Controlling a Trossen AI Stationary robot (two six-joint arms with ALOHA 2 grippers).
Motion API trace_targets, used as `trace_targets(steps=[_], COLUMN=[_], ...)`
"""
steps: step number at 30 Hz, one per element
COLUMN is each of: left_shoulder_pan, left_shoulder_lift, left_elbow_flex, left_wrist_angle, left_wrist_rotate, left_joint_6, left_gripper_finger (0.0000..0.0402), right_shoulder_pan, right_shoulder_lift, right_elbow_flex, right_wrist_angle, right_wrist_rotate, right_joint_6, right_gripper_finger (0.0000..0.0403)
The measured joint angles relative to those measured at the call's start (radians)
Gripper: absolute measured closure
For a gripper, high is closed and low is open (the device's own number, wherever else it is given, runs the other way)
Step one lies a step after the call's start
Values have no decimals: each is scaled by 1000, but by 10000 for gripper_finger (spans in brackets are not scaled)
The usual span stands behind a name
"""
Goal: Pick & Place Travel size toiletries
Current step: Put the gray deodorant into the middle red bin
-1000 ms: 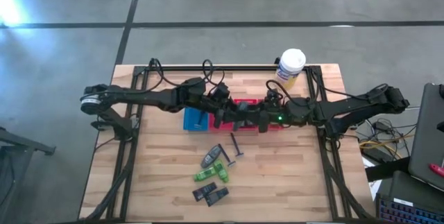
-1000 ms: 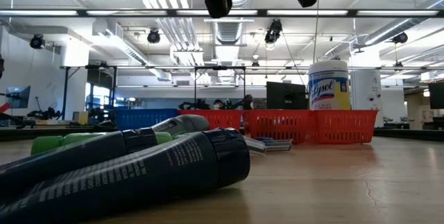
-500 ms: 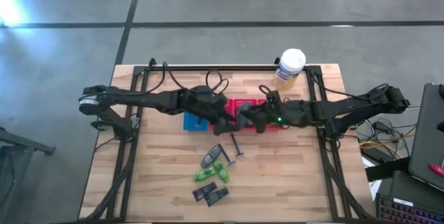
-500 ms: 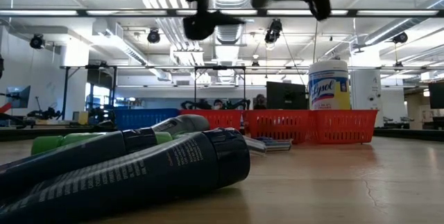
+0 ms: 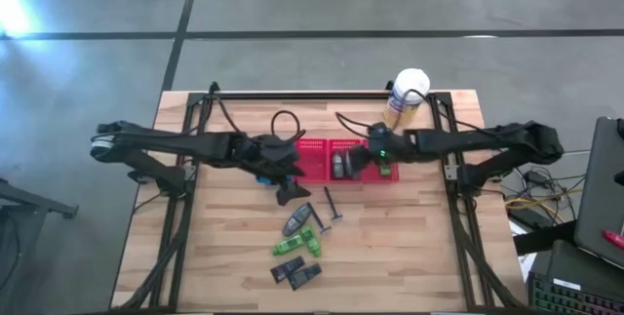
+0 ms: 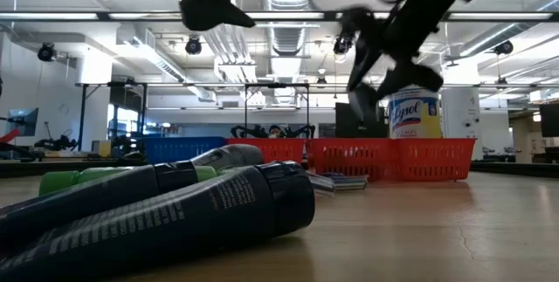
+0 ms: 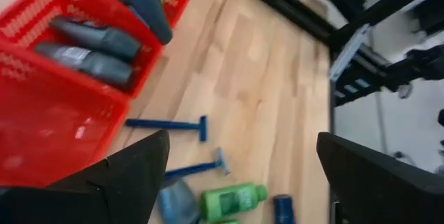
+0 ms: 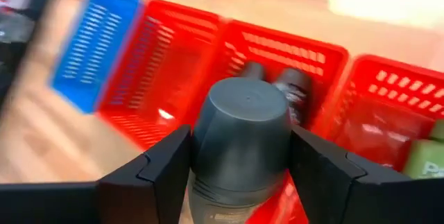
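My right gripper [image 8: 243, 175] is shut on a grey oval bottle [image 8: 241, 130] above the middle red basket [image 5: 341, 147], where two more grey bottles [image 7: 90, 50] lie. One green bottle [image 5: 387, 169] lies in the right red basket. My left gripper [image 5: 289, 194] hangs open above the table, just beside the loose pile. In the pile are a grey bottle [image 5: 295, 222], two blue-handled razors [image 7: 173, 125], green bottles [image 5: 290, 247] and dark packets [image 5: 297, 274], all flat on the wood. My right gripper pinches the grey bottle between its two fingers [image 8: 163, 165], one on each side of the body just below the round flat end [image 8: 243, 106]. That end points up and back toward the wrist camera. The bottle is lifted clear over the middle red basket.
A blue basket [image 5: 263, 171] sits left of three red baskets in a row. A white-lidded yellow canister [image 5: 408, 96] stands behind them at the far edge. Bare wood lies right of the pile and along the near edge.
My left gripper has drawn away from the right one, moving off the baskets toward the near edge until it is beside the pile. My right gripper has moved a little right along the red baskets to the middle one and has come lower.
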Motion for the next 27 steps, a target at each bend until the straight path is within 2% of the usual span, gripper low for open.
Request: trace_targets(steps=[4,8,13,20,27], left_shoulder_pan=[-27,-50,-71,-80,-80], left_shoulder_lift=[-37,-46,-52,-52,-68], left_elbow_flex=[-1,-13,-56,-115,-131], left_wrist_angle=[-73,-83,-75,-61,-60], left_wrist_rotate=[-44,-90,-100,-97,-96], left_joint_6=[-7,-20,-40,-55,-55], left_gripper_finger=[32,32,32,32,32], right_shoulder_pan=[-65,-78,-81,-80,-70], right_shoulder_lift=[105,173,211,196,184], right_elbow_flex=[19,36,73,143,206], right_wrist_angle=[-1,-5,-37,-109,-241], right_wrist_rotate=[-116,-133,-105,-50,-56], right_joint_6=[-17,-26,-27,-84,-87], right_gripper_finger=[189,180,153,103,52])
